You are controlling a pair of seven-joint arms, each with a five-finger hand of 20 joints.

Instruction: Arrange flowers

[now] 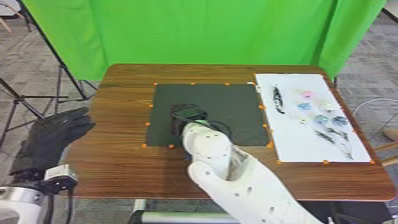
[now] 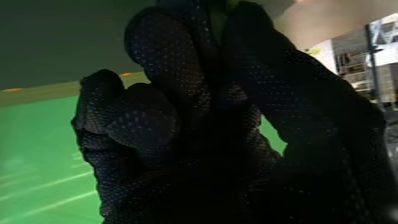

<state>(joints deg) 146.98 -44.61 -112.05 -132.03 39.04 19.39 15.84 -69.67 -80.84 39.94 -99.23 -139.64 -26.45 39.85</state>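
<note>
Over the dark mat (image 1: 178, 135) in the head view is my right hand (image 1: 188, 113); whether it holds anything is not clear. My right hand (image 2: 209, 120) is close up in the right wrist view, with a small green patch by its upper part. Left of the table, my left hand (image 1: 55, 136) is open and relaxed, away from the flowers. On the white sheet (image 1: 293, 145) right of the mat lie a pink flower (image 1: 307, 94), a blue flower (image 1: 305, 106), a pale flower (image 1: 328, 107), another blue flower (image 1: 340, 120) and thin dark stems (image 1: 336, 138).
A long dark item with white parts (image 1: 278, 100) lies near the sheet's left edge. Small orange markers line the mat and sheet on the brown table (image 1: 115, 170). Behind hangs a green curtain (image 1: 213, 35); dark stand legs (image 1: 60, 82) are at the left.
</note>
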